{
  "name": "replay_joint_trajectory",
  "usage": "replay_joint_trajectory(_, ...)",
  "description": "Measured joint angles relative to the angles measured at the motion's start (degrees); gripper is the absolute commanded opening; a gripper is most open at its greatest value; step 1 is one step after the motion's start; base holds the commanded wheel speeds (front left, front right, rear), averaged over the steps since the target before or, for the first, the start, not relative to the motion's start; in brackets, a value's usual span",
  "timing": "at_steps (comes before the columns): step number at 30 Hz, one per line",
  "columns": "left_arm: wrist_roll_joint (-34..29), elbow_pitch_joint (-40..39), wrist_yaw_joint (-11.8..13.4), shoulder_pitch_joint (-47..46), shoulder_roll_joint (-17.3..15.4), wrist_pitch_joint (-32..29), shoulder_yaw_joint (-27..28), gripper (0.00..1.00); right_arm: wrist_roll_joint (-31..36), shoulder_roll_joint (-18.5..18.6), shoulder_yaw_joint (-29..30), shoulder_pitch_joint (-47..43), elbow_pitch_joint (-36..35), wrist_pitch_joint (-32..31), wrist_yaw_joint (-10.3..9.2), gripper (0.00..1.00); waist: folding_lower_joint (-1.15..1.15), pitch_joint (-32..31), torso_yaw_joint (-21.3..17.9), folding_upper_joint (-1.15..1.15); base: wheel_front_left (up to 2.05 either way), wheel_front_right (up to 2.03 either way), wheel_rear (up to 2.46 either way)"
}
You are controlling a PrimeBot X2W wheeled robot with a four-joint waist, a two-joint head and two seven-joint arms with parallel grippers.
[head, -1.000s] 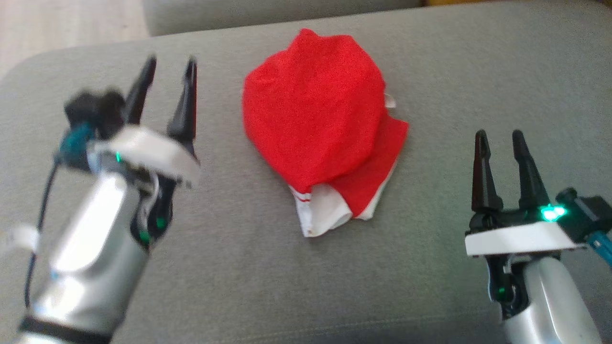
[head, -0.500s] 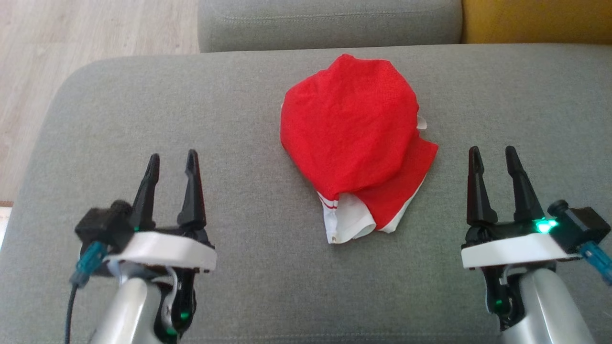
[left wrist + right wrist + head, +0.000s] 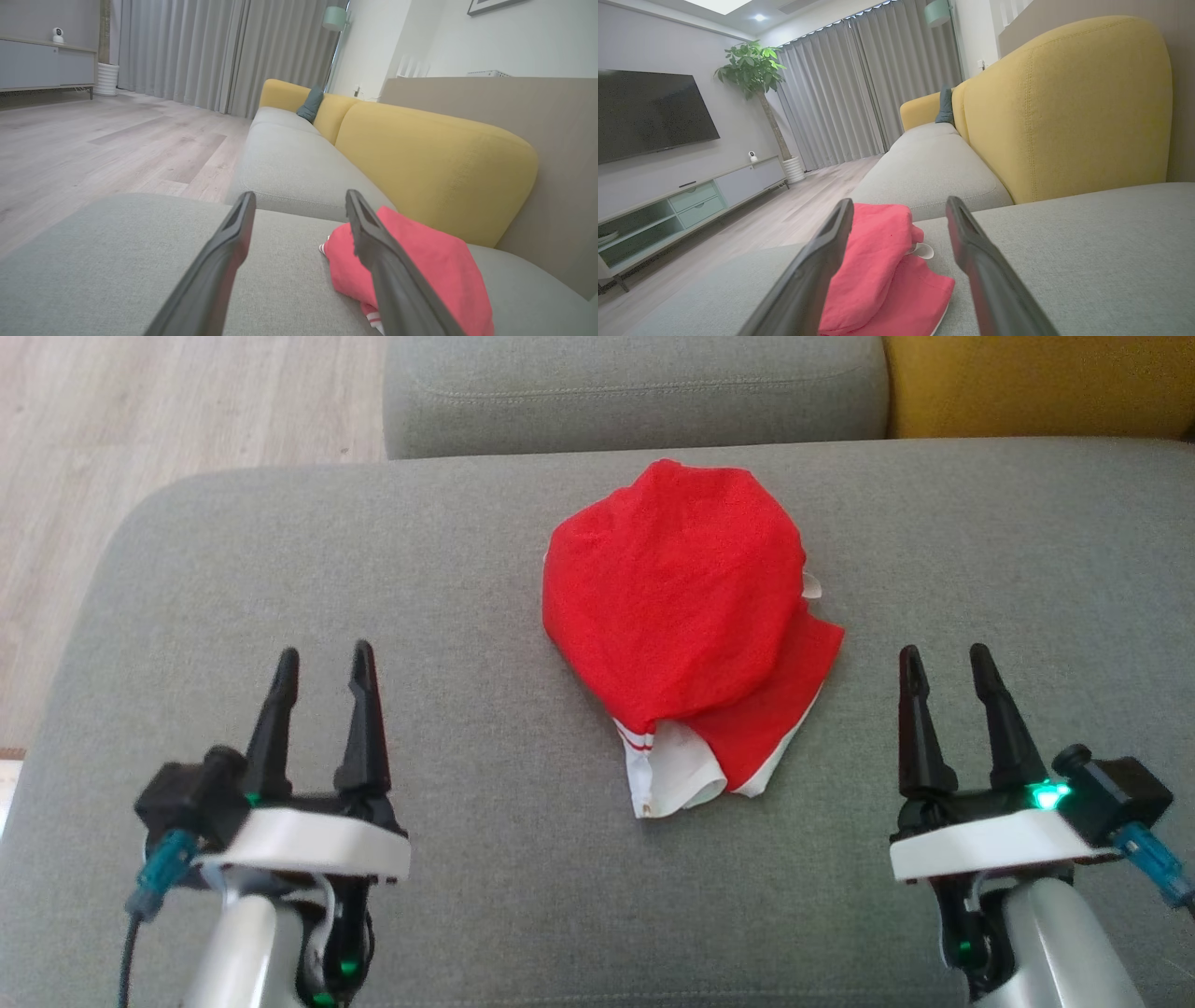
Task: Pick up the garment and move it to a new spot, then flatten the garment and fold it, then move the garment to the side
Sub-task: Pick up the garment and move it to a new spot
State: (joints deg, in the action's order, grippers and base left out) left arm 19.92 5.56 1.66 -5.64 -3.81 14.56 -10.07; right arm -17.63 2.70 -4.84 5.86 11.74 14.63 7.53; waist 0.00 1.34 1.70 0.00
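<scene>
The shorts (image 3: 677, 616) lie in a rounded red heap on the grey seat (image 3: 467, 569). They are ahead of both sets of fingertips and between them: off to the right of the left gripper (image 3: 325, 651) and off to the left of the right gripper (image 3: 945, 651), rather nearer the right one. I read that flanking stance as deliberate. With an arm on each side I can come in from either edge, and nothing blocks my head view of the cloth. The heap is bunched, not flat, with a white-trimmed hem and a bit of lining poking out at the edge nearest my jaws, so I judge the pick-up is not yet begun. That loose near edge looks like the easiest bite. Both pairs of jaws stand wide apart, fingers pointing forward low over the seat, holding nothing and touching nothing. Through the left wrist camera the heap sits just past my right-hand finger. Through the right wrist camera it sits past the left-hand finger, with the yellow backrest (image 3: 1027, 383) beyond.
</scene>
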Motion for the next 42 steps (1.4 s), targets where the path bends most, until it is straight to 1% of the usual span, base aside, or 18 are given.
replay_joint_trajectory(6,-2.6,2.3,-2.4,1.8,0.5,0.1,-1.1,1.00,0.0,0.0,-0.4,0.0,0.0,0.0,0.00,1.00,0.00,0.5,-0.9,0.00,0.00,0.00,0.00)
replay_joint_trajectory(8,-3.6,3.4,-3.7,1.5,0.5,0.1,-3.3,1.00,0.0,0.0,-0.1,0.0,-0.1,0.0,0.00,1.00,0.00,1.0,-1.2,0.00,0.00,0.00,0.00)
replay_joint_trajectory(11,-5.2,6.0,-5.3,0.3,0.6,0.1,-8.0,1.00,0.0,0.0,0.3,0.1,-0.1,0.0,0.00,1.00,0.00,2.2,-1.8,0.00,0.00,0.00,0.00)
replay_joint_trajectory(17,-5.2,11.2,-7.8,-4.8,0.7,-1.2,-16.5,1.00,0.0,0.0,1.0,0.8,-0.6,0.0,0.00,1.00,0.00,5.2,-3.4,0.00,0.00,0.00,0.00)
replay_joint_trajectory(19,-5.0,12.5,-8.3,-6.2,0.7,-1.7,-19.1,1.00,0.0,0.0,1.1,1.0,-0.6,0.0,0.00,1.00,0.00,6.0,-4.2,0.00,0.00,0.00,0.00)
replay_joint_trajectory(21,-5.0,13.8,-8.3,-7.5,0.8,-2.4,-20.8,1.00,0.0,0.0,1.4,1.5,-0.7,0.0,0.00,1.00,0.00,6.7,-5.0,0.00,0.00,0.00,0.00)
replay_joint_trajectory(23,-5.0,15.5,-8.3,-8.5,0.8,-2.9,-21.3,1.00,0.0,0.0,1.4,2.2,-0.9,0.0,0.00,1.00,0.00,7.3,-5.9,0.00,0.00,0.00,0.00)
replay_joint_trajectory(25,-3.3,17.0,-8.5,-9.3,0.8,-3.5,-21.0,1.00,0.0,0.0,1.3,2.9,-0.9,0.0,0.00,1.00,0.00,7.9,-6.8,0.00,0.00,0.00,0.00)
replay_joint_trajectory(27,-3.0,17.8,-8.4,-9.7,0.8,-3.5,-21.2,1.00,0.0,0.0,1.4,3.1,-1.0,0.0,0.00,1.00,0.00,8.1,-7.2,0.00,0.00,0.00,0.00)
replay_joint_trajectory(31,-3.9,21.1,-6.1,-12.4,0.8,-4.2,-21.2,1.00,0.0,0.0,1.4,3.2,-1.2,0.0,0.00,1.00,0.00,9.1,-8.9,0.00,0.00,0.00,0.00)
replay_joint_trajectory(32,-3.9,21.8,-5.9,-13.0,0.8,-4.2,-21.0,1.00,-0.1,0.0,1.4,3.2,-1.2,0.0,0.00,1.00,0.00,9.3,-9.3,0.00,0.00,0.00,0.00)
replay_joint_trajectory(34,-3.9,23.1,-4.5,-14.0,0.9,-4.0,-20.8,1.00,-0.3,0.0,1.3,3.2,-1.2,0.0,0.00,1.00,0.00,9.8,-10.1,0.00,0.00,0.00,0.00)
replay_joint_trajectory(37,-3.9,25.3,-3.1,-15.3,0.9,-3.7,-20.7,1.00,-0.5,0.0,1.3,3.6,-1.5,0.0,0.00,1.00,0.00,10.4,-11.1,0.00,0.00,0.00,0.00)
replay_joint_trajectory(38,-3.9,26.1,-3.0,-15.8,0.9,-3.3,-20.6,1.00,-0.5,0.0,1.2,3.9,-1.5,0.0,0.00,1.00,0.00,10.6,-11.5,0.00,0.00,0.00,0.00)
replay_joint_trajectory(39,-3.8,26.4,-2.6,-16.1,0.9,-3.2,-20.5,0.34,-0.5,0.0,1.1,4.3,-1.5,0.0,0.00,1.00,0.00,10.8,-11.8,0.00,0.00,0.00,0.00)
replay_joint_trajectory(40,-3.5,26.5,-2.6,-16.4,0.9,-2.7,-20.3,0.00,-0.6,0.0,1.1,4.5,-1.7,0.0,0.00,1.00,0.00,11.0,-12.0,0.00,0.00,0.00,0.00)
replay_joint_trajectory(42,-3.0,26.7,-2.6,-17.1,0.9,-2.0,-19.9,0.00,-1.0,0.0,1.1,4.5,-1.7,0.0,0.00,1.00,0.00,11.2,-12.4,0.00,0.00,0.00,0.00)
